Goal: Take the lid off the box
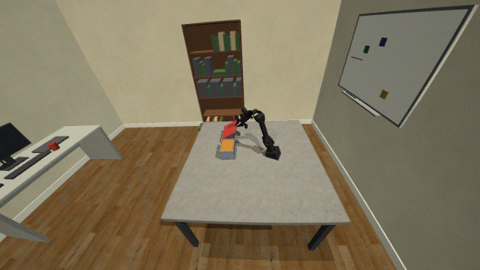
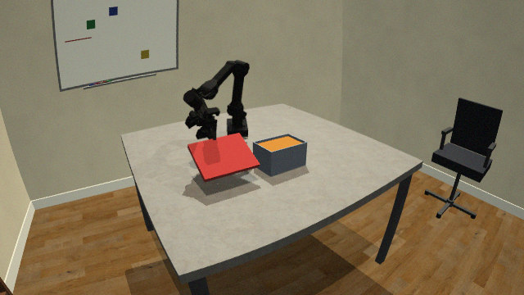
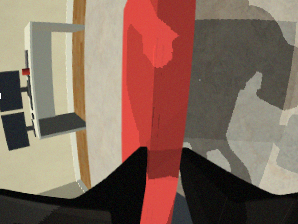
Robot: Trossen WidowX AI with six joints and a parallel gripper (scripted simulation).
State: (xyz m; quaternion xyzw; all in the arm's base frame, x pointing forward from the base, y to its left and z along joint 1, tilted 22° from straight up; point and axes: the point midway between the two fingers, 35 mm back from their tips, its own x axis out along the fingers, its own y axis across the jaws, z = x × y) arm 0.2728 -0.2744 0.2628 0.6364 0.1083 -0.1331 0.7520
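My end effector [image 2: 206, 134] is pinching the red lid [image 2: 223, 156], tilted, left of the box [image 2: 281, 156]. I should level it, lower to the bench [image 2: 327, 164], staying apart.

Flat red matt plastic-looking lid [image 2: 223, 156], smooth. Grey-blue box [image 2: 282, 157] matt too; speckled grey stone-like table top [image 2: 286, 197]. Glossy brown wood plank floor [image 2: 82, 242].

No readable text, label, brand or number found. Whiteboard [image 2: 123, 61] marked only with coloured squares and red line; book spines left blank.
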